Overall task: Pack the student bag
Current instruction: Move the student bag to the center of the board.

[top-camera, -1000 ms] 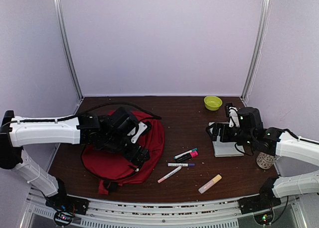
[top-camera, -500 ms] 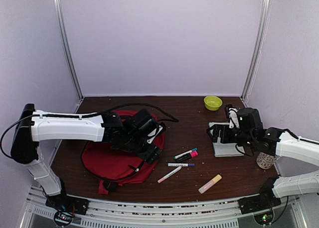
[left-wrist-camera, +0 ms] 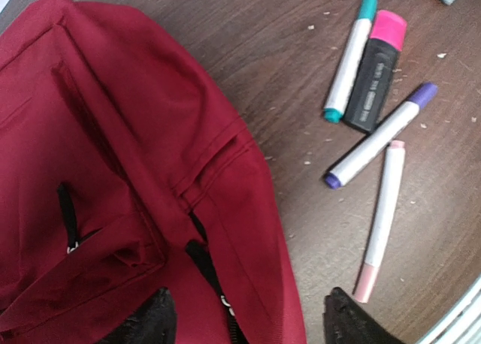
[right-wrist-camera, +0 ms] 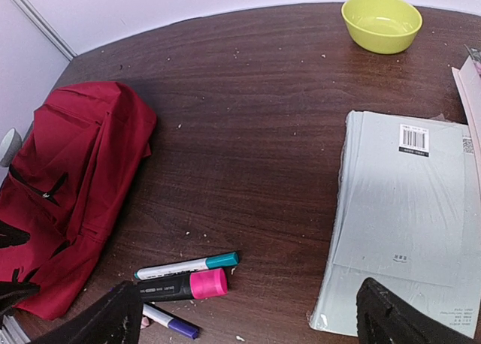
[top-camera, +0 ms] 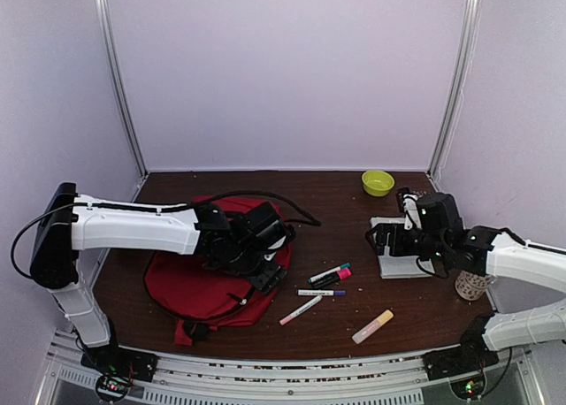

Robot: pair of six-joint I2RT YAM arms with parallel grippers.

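Note:
The student bag (top-camera: 190, 286), a dark-red backpack, lies flat at the left of the table. It also shows in the left wrist view (left-wrist-camera: 113, 171) and the right wrist view (right-wrist-camera: 68, 171). My left gripper (top-camera: 268, 274) hovers open over the bag's right edge (left-wrist-camera: 248, 330), with a black zipper pull (left-wrist-camera: 214, 273) between its fingers. It holds nothing. My right gripper (top-camera: 380, 239) is open and empty (right-wrist-camera: 252, 321), above the bare table between the markers and a pale grey book (right-wrist-camera: 406, 224).
A teal marker (left-wrist-camera: 349, 55), a black highlighter with a pink cap (left-wrist-camera: 376, 70), a purple-capped marker (left-wrist-camera: 376, 145) and a pink-tipped marker (left-wrist-camera: 379, 220) lie right of the bag. An orange marker (top-camera: 372, 326) lies near the front. A green bowl (top-camera: 378, 182) stands at the back right.
My left arm has swung right across the bag, and its gripper is now over the bag's right edge near the markers. The right arm has hardly moved.

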